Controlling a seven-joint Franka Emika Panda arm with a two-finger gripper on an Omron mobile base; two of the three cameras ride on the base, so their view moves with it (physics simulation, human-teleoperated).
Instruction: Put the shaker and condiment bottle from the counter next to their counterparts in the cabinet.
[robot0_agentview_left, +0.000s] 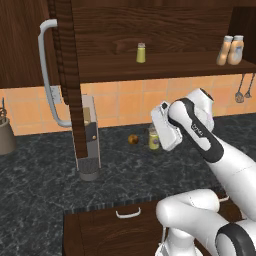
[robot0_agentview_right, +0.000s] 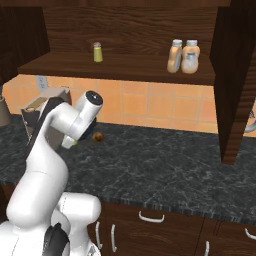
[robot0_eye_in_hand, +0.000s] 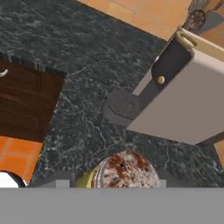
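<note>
**Closing in on the counter shaker**

The shaker (robot0_agentview_left: 153, 139) stands upright on the counter (robot0_agentview_left: 45, 190), near the tiled back wall, with the hand right against it at its 3 o'clock in the left base view; in the hand view its brown-speckled white cap (robot0_eye_in_hand: 125, 171) sits at 6 o'clock, dead centre at the bottom edge, so I judge the shaker lies straight ahead of the gripper (robot0_agentview_left: 159, 131) and between its fingers; its long axis is vertical, and the hand appears to come at it from the side and slightly above; I cannot tell from these pictures whether the fingers are pressing on it yet or stand just off it, since the tips are hidden; the coming move turns on keeping that cap centred while the fingers close across the shaker's body.

Outward from there: a small round brown thing (robot0_agentview_left: 133, 139) lies on the counter at the shaker's 9 o'clock, just beside it; further at 9 o'clock stands a tall beige coffee machine (robot0_agentview_left: 89, 142); up at 12 o'clock, on the cabinet (robot0_agentview_left: 150, 65) shelf, the matching shaker (robot0_agentview_left: 141, 52) stands alone; well to its 3 o'clock two orange bottles (robot0_agentview_left: 230, 50) stand touching side by side, so I judge the bottle half of the job is done.
</note>
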